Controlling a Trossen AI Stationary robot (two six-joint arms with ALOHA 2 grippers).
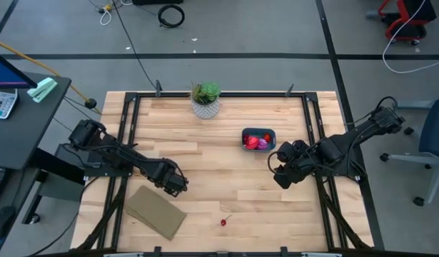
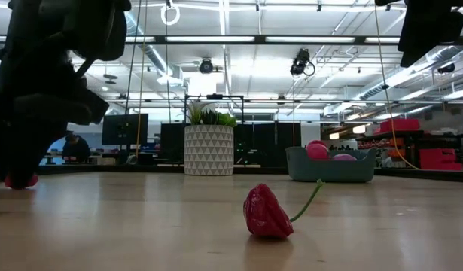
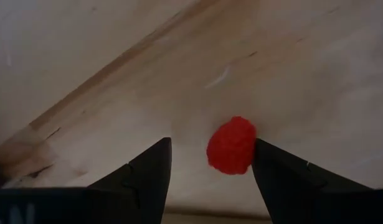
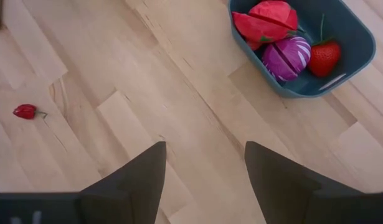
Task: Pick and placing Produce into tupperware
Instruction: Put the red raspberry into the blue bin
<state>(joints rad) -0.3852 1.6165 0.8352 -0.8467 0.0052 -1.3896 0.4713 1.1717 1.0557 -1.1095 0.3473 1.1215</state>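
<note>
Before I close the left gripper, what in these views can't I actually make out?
- Red raspberry-like piece: seen between the open left gripper fingers in the left wrist view; the arm hides it in the high view, and contact with one finger is unclear.
- Tupperware contents: low view shows only tops over the wall.
- Red pepper: too small in the high view.
- Right gripper: open above bare wood, its height unclear.

You have one teal tub [image 4: 356, 46] just right of centre holding three produce pieces [image 4: 288, 57], two loose red pieces on the table, one near centre [image 2: 267, 213], one at the left [image 3: 231, 145], one potted plant [image 1: 205, 98], one tan slab [image 1: 155, 212]
</note>
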